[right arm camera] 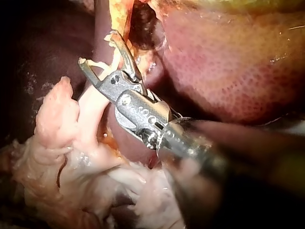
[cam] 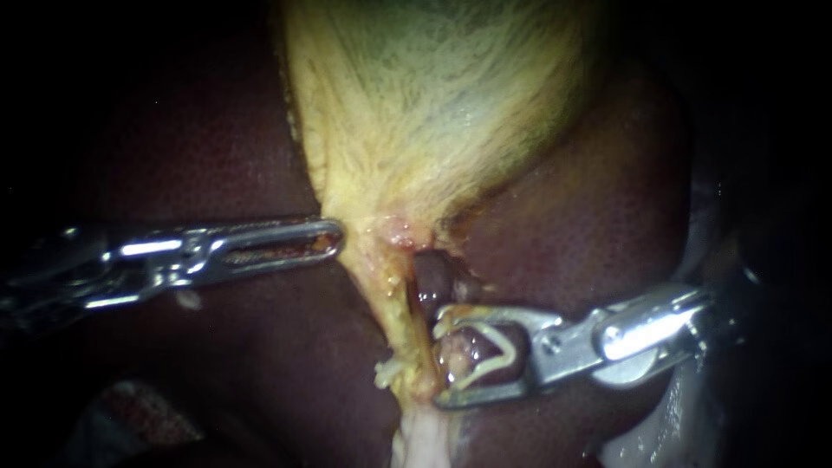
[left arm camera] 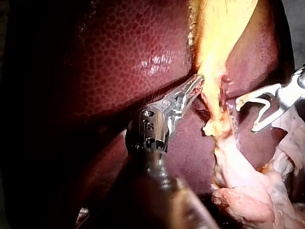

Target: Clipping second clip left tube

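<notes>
The left tube [cam: 400, 316] is the yellowish strand that runs down from the neck of the gallbladder [cam: 433, 104], with the liver [cam: 217, 147] dark on both sides of it. The clip [cam: 490, 351] is a pale open V, just beside the tube on its right. Its two legs are spread and point toward the strand. From the wrist views it seems to sit at the tube, but I cannot tell whether the tube lies fully between the legs.

The right instrument [cam: 444, 355] carries this clip. Its jaws stand wide apart, each pressed against one leg, so the clip is seated but not squeezed.

A small pale nub [cam: 386, 374] shows on the tube's left side, lower down. It may be a clip already set, though it is too small to be sure.

The left instrument [cam: 334, 234] comes in level from the left. Its jaws lie together, pinching the edge of the gallbladder at the neck and drawing it sideways.

By my judgement the step is about halfway. The clip is loaded and brought to the tube. What is left is to settle it across the strand, close it and let go.

Small letters can be seen on the left instrument.
</notes>
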